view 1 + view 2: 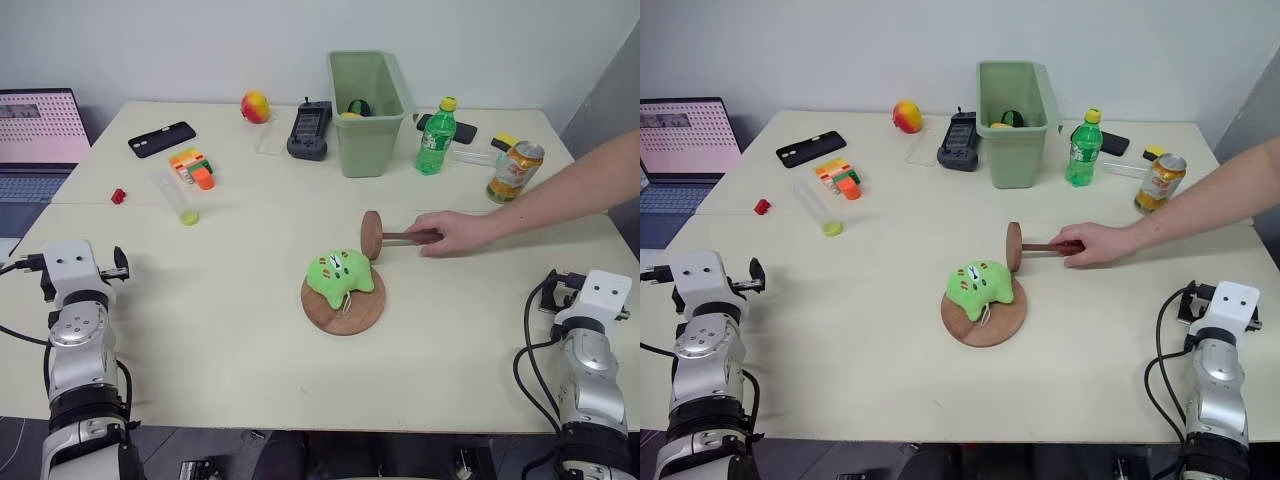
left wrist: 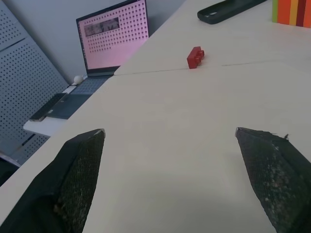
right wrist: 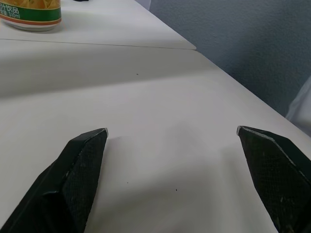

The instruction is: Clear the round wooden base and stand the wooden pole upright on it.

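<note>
Nothing is done yet: green plush toy (image 1: pixel 340 276) covers the round wooden base (image 1: pixel 343 308) mid-table, the wooden pole (image 1: pixel 392 236) lies flat under a person's hand (image 1: pixel 452 233), and left gripper (image 2: pixel 170 141) and right gripper (image 3: pixel 172 138), near the front corners, are wide open and empty.

Head pair looks down on the table (image 1: pixel 250 330) – wrist views skim it outward.

Green toy (image 1: pixel 339 274), reddish-brown base (image 1: pixel 343 310)

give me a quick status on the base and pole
Left gripper and right gripper open, empty. Green plush toy sits on the base. Pole lies on its side beyond it, a person's hand on it.
</note>
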